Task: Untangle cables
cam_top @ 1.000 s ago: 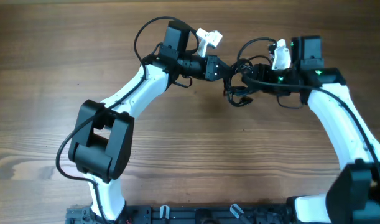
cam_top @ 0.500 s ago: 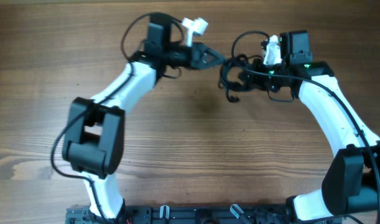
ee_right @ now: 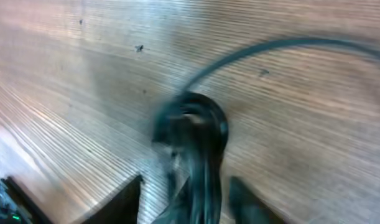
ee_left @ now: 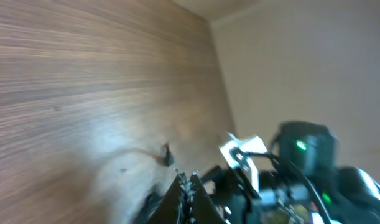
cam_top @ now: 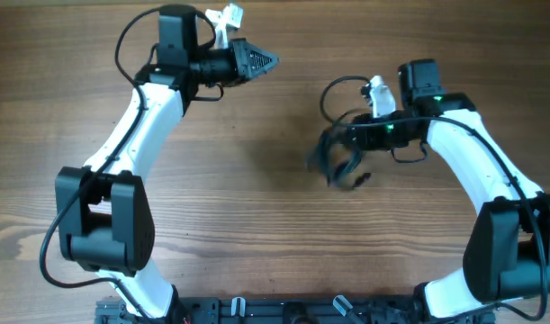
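Showing cables (cam_top: 334, 167) at R gripper (cam_top: 343, 144), blurred

Both arms stretch over the far half of the tabletop (cam_top: 256, 211), their tips well apart.
The left arm (cam_top: 135, 117) rises to the tabletop's far left, and the left gripper (cam_top: 267, 61) points right with its jaws pressed to a point. The right arm (cam_top: 477, 166) arches toward the tabletop's middle, and the right gripper (cam_top: 338, 147) aims left with its jaws apart.
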You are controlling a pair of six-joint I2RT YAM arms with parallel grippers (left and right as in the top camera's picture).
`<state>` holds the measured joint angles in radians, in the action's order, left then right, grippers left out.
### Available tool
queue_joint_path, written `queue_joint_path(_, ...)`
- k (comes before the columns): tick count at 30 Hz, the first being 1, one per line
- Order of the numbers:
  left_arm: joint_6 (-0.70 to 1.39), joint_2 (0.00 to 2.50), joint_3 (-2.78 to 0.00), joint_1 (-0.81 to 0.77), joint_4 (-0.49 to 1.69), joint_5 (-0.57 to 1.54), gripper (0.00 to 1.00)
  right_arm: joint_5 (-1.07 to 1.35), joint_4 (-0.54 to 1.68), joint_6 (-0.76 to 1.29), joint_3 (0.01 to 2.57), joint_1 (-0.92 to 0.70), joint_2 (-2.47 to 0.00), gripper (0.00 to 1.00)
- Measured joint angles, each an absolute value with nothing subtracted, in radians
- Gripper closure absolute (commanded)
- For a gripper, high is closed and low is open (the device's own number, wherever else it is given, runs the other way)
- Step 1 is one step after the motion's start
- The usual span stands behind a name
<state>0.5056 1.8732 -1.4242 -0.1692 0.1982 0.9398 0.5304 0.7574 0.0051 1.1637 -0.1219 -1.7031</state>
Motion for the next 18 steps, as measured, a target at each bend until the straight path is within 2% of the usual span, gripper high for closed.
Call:
queue_joint_path(1, 0.496, 1.874, -1.424, -0.168, 0.212, 0.898, 0.96, 0.511, 0.748, 0.013, 1.164, -0.130, -1.697, 0.29)
queue_joint_path(5, 0.445, 1.874, -1.426, -0.173, 0.335, 0.806, 0.96, 0.466, 0.702, 0.092, 1.164, -0.129, -1.656, 0.29)
queue_joint_path(7, 0.427, 1.874, -1.426, -0.205, 0.405, 0.727, 0.89, 0.425, 0.696, 0.197, 1.164, -0.118, -1.649, 0.29)
queue_joint_path(10, 0.419, 1.874, -1.426, -0.303, 0.438, 0.615, 0.71, 0.389, 0.693, 0.331, 1.164, -0.041, -1.649, 0.25)
queue_joint_path(13, 0.408, 1.889, -1.426, -0.450, 0.448, 0.516, 0.60, 0.373, 0.706, 0.355, 1.164, 0.026, -1.649, 0.21)
queue_joint_path(18, 0.405, 1.984, -1.426, -0.535, 0.461, 0.426, 0.60, 0.372, 0.720, 0.350, 1.164, 0.029, -1.649, 0.19)
